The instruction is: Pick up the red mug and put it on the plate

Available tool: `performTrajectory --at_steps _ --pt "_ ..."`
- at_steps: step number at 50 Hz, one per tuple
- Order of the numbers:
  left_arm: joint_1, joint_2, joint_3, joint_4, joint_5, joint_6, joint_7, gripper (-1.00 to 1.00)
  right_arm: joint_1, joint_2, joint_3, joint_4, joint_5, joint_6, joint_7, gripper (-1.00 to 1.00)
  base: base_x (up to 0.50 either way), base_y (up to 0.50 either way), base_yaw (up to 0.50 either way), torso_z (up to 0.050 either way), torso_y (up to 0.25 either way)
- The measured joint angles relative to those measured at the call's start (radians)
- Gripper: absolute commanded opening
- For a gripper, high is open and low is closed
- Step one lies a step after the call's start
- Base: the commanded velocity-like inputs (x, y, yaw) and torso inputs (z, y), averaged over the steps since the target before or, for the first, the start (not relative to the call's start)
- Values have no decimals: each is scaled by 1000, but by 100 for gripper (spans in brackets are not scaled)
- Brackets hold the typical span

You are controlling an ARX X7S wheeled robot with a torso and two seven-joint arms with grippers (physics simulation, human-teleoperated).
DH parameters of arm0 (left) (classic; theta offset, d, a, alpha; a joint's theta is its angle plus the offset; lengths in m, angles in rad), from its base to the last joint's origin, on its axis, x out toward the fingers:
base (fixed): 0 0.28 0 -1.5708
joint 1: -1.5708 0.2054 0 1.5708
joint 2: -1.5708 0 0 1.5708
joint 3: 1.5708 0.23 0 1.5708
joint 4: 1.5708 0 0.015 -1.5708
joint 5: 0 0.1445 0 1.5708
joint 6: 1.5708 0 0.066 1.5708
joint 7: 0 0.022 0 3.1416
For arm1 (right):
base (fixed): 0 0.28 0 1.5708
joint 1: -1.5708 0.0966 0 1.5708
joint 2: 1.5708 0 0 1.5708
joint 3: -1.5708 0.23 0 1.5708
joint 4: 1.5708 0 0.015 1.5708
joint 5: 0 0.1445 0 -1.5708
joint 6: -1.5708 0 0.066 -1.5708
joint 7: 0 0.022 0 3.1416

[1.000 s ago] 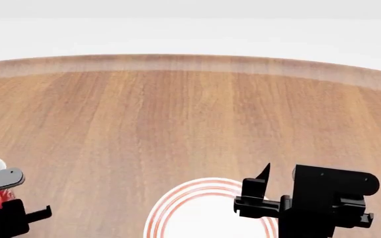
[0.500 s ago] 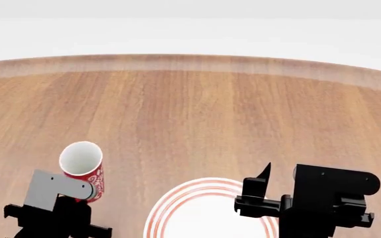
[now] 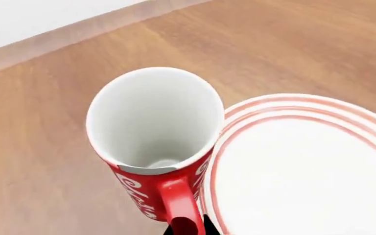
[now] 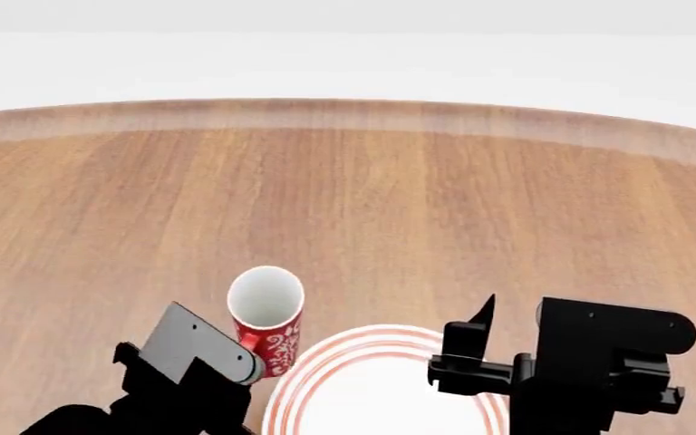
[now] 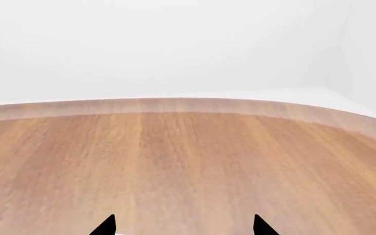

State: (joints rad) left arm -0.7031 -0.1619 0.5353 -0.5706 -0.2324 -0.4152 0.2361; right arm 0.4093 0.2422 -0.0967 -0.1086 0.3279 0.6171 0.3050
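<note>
The red mug (image 4: 265,317) with a white floral pattern and white inside stands upright in my left gripper (image 3: 188,227), which is shut on its red handle (image 3: 178,200). In the head view the mug sits just at the left rim of the plate (image 4: 379,385), a white plate with red rings. The left wrist view shows the mug (image 3: 155,142) beside the plate's ringed rim (image 3: 253,110). My right gripper (image 4: 475,349) is open and empty over the plate's right side; its two fingertips are wide apart in the right wrist view (image 5: 183,227).
The wooden round table (image 4: 361,199) stretches ahead to its far curved edge (image 4: 348,113). A white wall is behind it. My left arm's grey bracket (image 4: 197,349) sits low at the front left.
My left arm has moved right with the red mug, from the left edge of the view to the plate's left rim. The right arm has not moved.
</note>
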Motion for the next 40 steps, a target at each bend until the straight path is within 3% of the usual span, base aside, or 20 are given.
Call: performTrajectory --at_steps 15,31,40 --pt "-113 87 114 -317 -15 188 142 -100 1 2 -5 1 6 -2 5 100 0 0 0 0 1" --pt "-265 130 640 -580 -495 358 190 -100 3 2 -14 28 7 -21 4 100 0 0 0 0 0" --pt "-307 137 835 -620 -681 370 194 -100 4 3 -18 36 10 -26 5 100 0 0 0 0 0"
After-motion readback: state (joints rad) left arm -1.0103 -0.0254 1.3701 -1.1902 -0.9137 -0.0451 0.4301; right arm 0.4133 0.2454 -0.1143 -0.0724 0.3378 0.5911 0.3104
